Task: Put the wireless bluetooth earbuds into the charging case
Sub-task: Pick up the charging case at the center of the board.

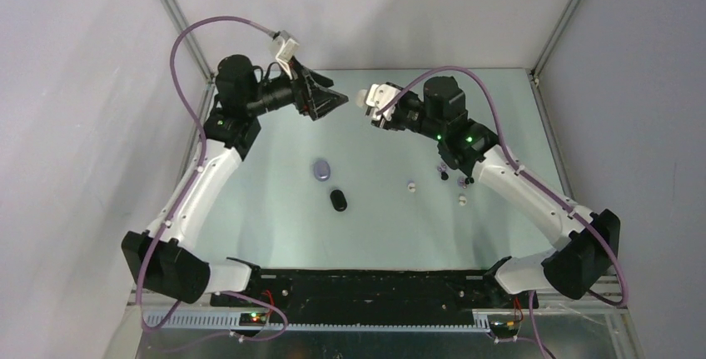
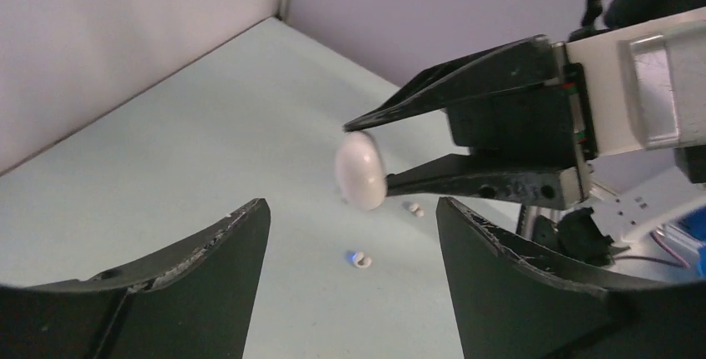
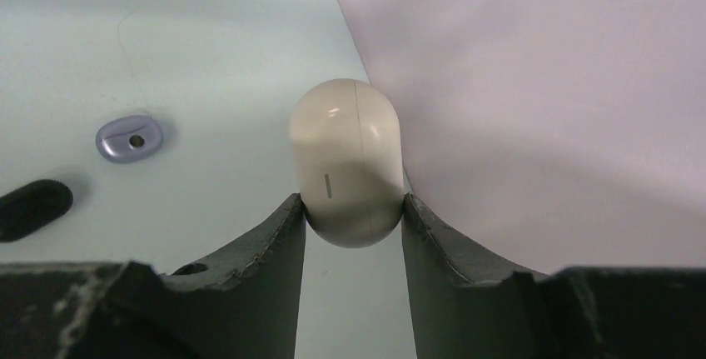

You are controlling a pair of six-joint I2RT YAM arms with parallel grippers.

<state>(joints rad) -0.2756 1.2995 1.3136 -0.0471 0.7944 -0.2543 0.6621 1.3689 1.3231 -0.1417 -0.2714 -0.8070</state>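
Earbuds loose near white case, dark ones barely visible by right arm | right gripper pinching white case | left gripper jaws spread

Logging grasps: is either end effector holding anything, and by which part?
The right end effector pinches the white charging case by its two sides, near one rounded end. The left end effector is open, holding nothing.

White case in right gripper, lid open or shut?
Shut: the white case shows only a thin seam, no gap, clamped in the right gripper.
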